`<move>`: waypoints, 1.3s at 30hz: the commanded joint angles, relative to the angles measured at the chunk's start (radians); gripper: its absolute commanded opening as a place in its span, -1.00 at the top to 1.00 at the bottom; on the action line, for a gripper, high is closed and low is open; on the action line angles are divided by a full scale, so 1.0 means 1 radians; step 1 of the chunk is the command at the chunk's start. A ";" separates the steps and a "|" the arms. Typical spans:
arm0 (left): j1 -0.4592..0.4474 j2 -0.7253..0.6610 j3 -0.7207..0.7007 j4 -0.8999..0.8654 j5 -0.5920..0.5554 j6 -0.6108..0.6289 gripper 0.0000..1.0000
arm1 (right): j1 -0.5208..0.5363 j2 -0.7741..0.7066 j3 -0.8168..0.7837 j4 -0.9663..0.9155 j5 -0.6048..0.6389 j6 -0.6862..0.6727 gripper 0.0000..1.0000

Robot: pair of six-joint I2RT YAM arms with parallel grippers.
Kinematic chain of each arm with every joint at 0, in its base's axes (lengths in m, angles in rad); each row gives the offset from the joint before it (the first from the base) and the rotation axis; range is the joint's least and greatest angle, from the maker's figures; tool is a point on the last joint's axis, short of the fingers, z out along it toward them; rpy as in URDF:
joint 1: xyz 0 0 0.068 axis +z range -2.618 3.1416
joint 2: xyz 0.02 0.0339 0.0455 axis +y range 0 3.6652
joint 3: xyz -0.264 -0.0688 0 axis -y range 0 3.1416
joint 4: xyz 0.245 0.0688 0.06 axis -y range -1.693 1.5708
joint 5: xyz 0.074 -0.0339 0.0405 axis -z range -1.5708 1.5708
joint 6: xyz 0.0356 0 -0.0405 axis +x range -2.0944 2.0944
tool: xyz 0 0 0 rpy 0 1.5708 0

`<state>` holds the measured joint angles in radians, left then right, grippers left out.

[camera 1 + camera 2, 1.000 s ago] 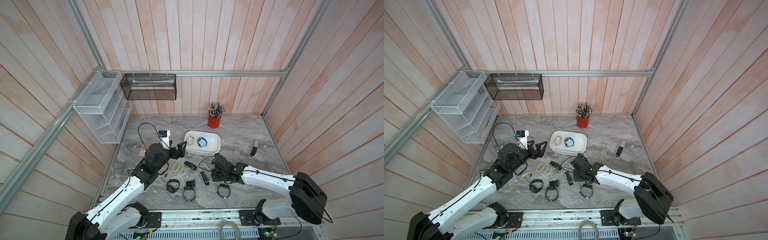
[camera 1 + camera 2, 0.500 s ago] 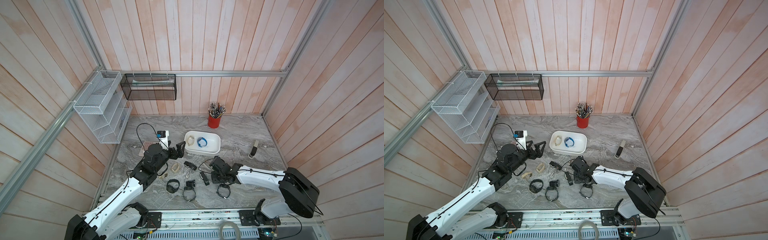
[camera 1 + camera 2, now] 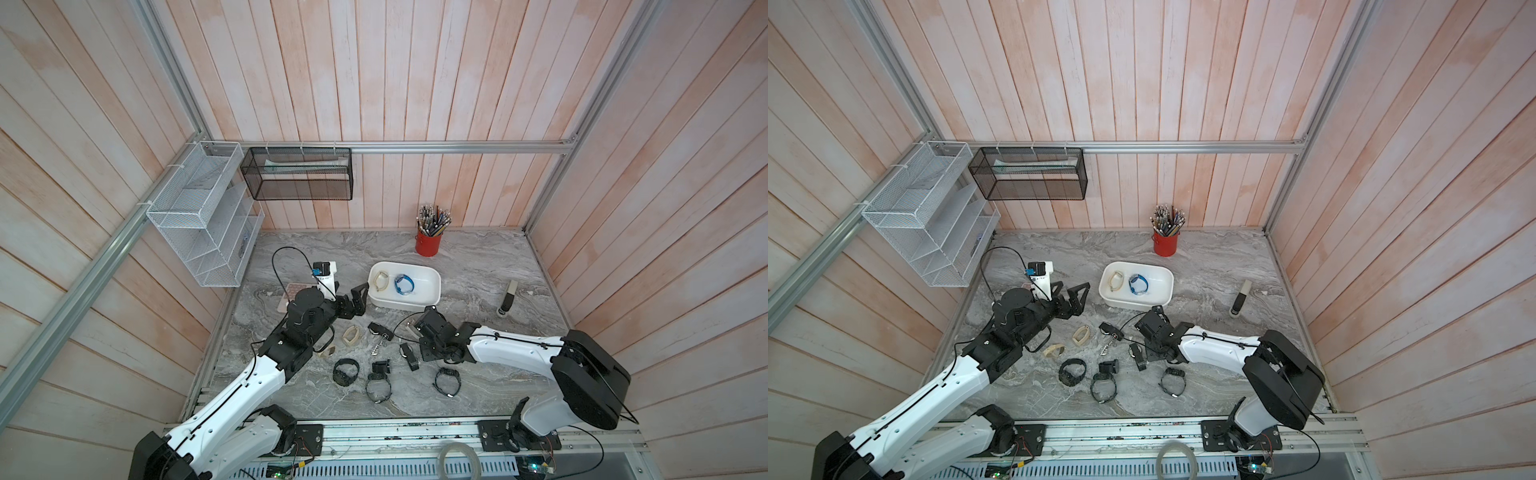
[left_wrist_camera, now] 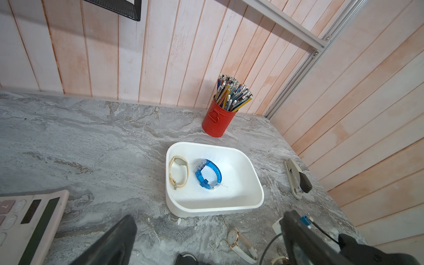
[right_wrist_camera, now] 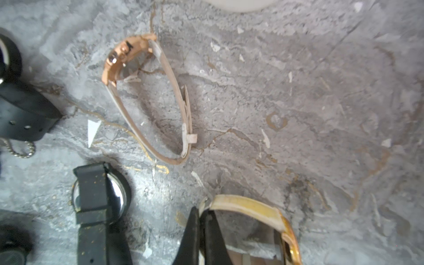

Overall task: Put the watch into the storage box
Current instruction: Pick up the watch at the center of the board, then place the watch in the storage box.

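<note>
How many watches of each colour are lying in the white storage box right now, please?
Cream watch: 1
Blue watch: 1
Total in the storage box: 2

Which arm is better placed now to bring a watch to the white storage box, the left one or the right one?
Right. The right fingers are shut on the strap of a cream-and-gold watch. The left fingers are open and empty, beside the storage box.

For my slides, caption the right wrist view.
Right gripper pinching cream watch by its strap; rose-gold watch lying nearby.
</note>
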<state>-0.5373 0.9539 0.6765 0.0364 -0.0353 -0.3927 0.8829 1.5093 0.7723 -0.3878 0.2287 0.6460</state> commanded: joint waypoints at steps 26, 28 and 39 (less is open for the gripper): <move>0.010 -0.087 -0.064 -0.048 -0.042 -0.009 -0.99 | -0.240 0.012 0.376 0.081 0.024 -0.350 1.00; 0.010 -0.101 -0.066 -0.060 -0.043 -0.010 -0.99 | -0.246 0.058 0.402 0.099 0.019 -0.360 1.00; 0.012 -0.132 -0.071 -0.098 -0.058 -0.018 -0.99 | -0.291 0.261 0.488 0.169 -0.049 -0.405 1.00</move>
<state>-0.5304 0.8391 0.6216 -0.0452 -0.0841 -0.4030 0.6010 1.7325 1.2198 -0.2527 0.2035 0.2718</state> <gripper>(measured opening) 0.995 0.061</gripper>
